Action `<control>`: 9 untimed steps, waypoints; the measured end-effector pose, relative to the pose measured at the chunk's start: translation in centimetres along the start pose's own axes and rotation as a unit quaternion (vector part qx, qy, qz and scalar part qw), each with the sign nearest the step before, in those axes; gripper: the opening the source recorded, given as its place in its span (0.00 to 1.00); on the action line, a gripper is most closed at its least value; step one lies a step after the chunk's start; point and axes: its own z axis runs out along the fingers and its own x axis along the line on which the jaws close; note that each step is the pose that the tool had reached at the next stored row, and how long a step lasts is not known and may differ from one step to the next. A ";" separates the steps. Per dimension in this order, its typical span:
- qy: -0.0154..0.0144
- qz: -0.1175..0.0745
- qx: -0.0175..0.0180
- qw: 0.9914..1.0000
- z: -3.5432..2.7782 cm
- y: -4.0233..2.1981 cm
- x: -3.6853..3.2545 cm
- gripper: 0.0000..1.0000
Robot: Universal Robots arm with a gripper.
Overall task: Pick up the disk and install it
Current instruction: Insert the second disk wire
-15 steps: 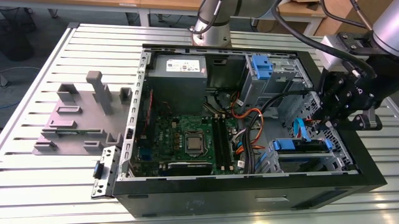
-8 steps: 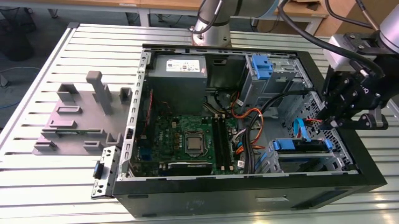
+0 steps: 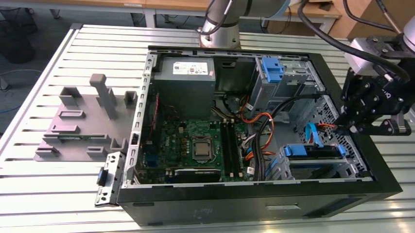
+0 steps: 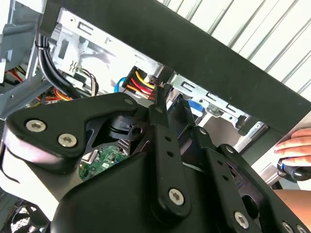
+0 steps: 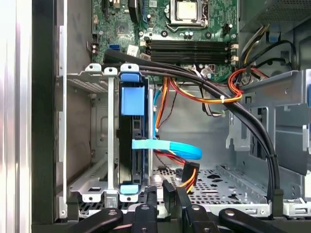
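The disk (image 3: 318, 152) sits slotted in the lower drive cage (image 3: 337, 170) of the open computer case, at the exterior view's right. In the first wrist view the disk (image 5: 130, 141) stands on edge between the cage rails, its blue bracket (image 5: 132, 99) facing out. A light blue flat cable (image 5: 167, 146) curls beside it. My gripper (image 3: 348, 127) hangs above the case's right wall, a little above and beyond the disk, touching nothing. Its fingertips come together in the second wrist view, where the gripper (image 4: 167, 95) is shut and empty. The gripper (image 5: 166, 196) shows again in the first wrist view.
The motherboard (image 3: 194, 145) fills the case floor, with a grey power supply (image 3: 188, 70) at the back. A second cage with a blue latch (image 3: 272, 68) stands near orange cables (image 3: 263, 121). A black cable bundle (image 5: 243, 121) crosses the bay. A grey fixture (image 3: 84, 121) stands left. A hand (image 4: 296, 145) rests outside the case.
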 end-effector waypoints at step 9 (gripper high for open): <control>0.004 0.000 0.000 1.000 0.80 -0.04 0.03 0.29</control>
